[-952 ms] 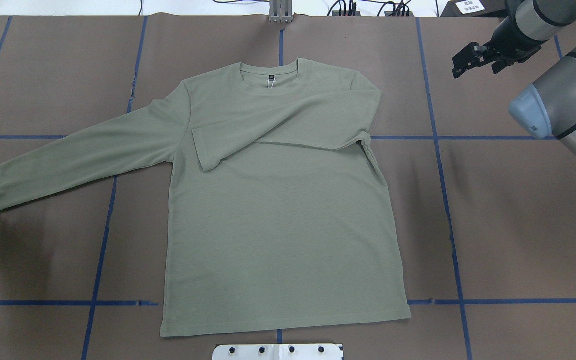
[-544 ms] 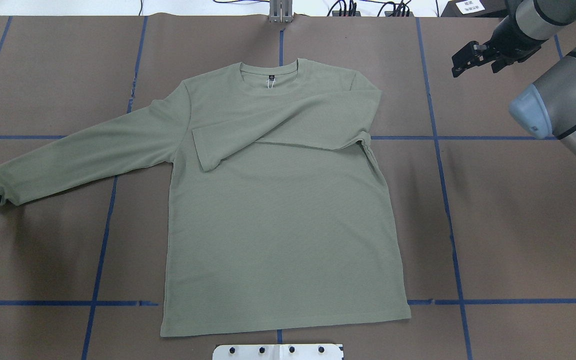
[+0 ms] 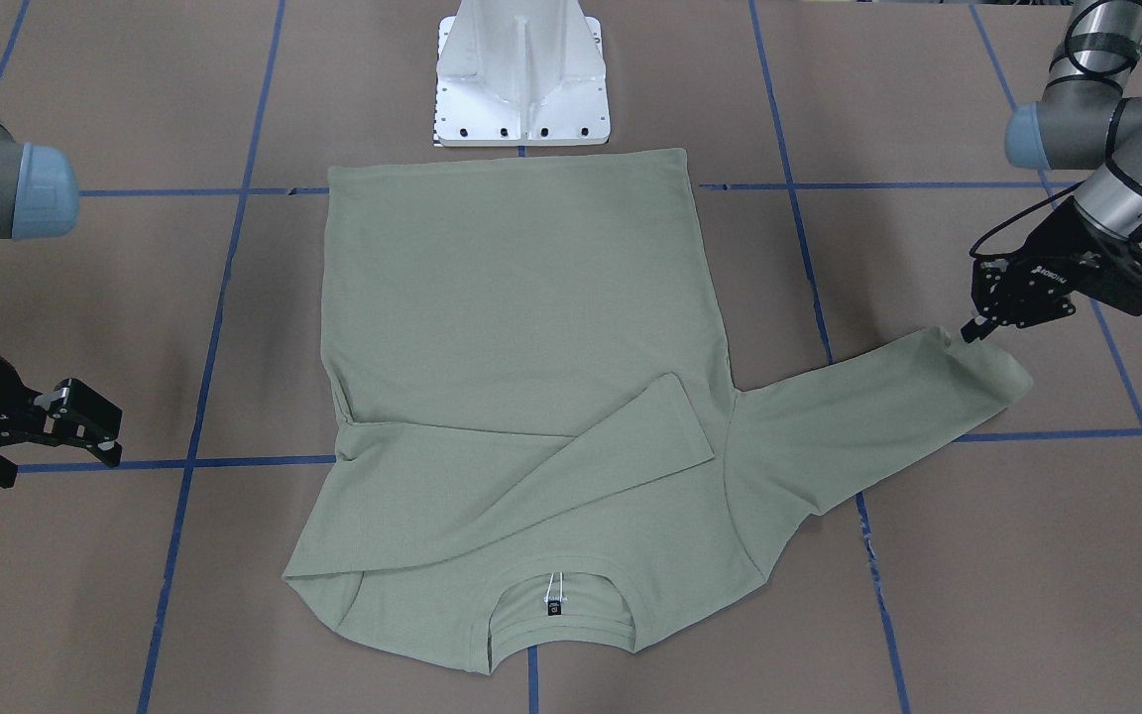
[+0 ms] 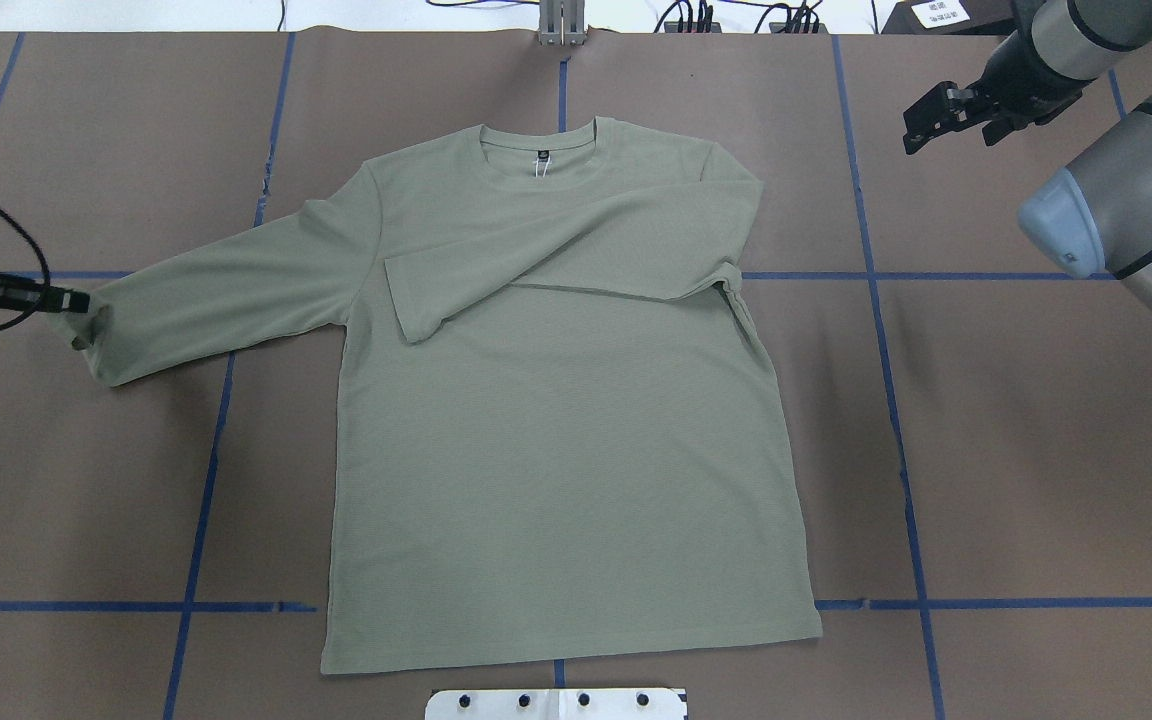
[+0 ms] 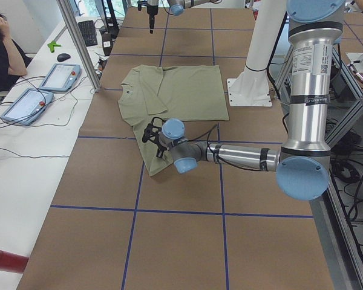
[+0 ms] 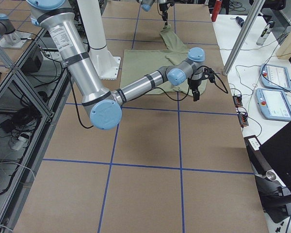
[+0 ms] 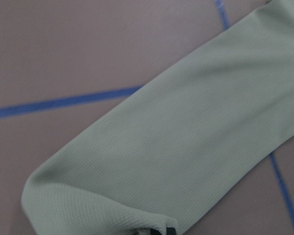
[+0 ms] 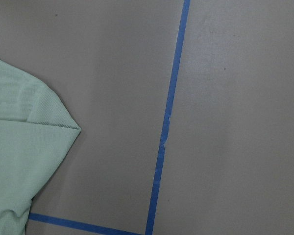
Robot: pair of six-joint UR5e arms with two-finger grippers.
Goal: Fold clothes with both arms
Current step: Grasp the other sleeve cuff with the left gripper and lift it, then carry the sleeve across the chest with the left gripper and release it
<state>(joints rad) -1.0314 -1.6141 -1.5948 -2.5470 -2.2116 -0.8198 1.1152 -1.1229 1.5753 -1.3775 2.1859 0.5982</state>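
Observation:
The sage-green long-sleeved shirt (image 4: 556,450) (image 3: 521,297) lies flat on the brown table, neck toward the far edge. One sleeve (image 4: 556,265) is folded across the chest. The other sleeve (image 4: 226,290) reaches out to the view's left. My left gripper (image 4: 76,300) (image 3: 968,332) is shut on that sleeve's cuff, and the sleeve end is lifted and doubled back. The left wrist view shows the sleeve (image 7: 176,147) with its rounded fold low on the left. My right gripper (image 4: 921,125) (image 3: 100,426) hangs open and empty off the shirt's far right shoulder.
The white pedestal base (image 3: 521,79) (image 4: 556,703) stands at the shirt's hem. Blue tape lines (image 4: 896,400) grid the brown table cover. A person (image 5: 0,48) sits by control tablets (image 5: 57,75) on the side bench. Cables (image 4: 736,15) lie along the far edge.
My left gripper has carried the cuff from the table's left edge inward and toward the far side, so the sleeve end now curls over. The right gripper has hardly moved.

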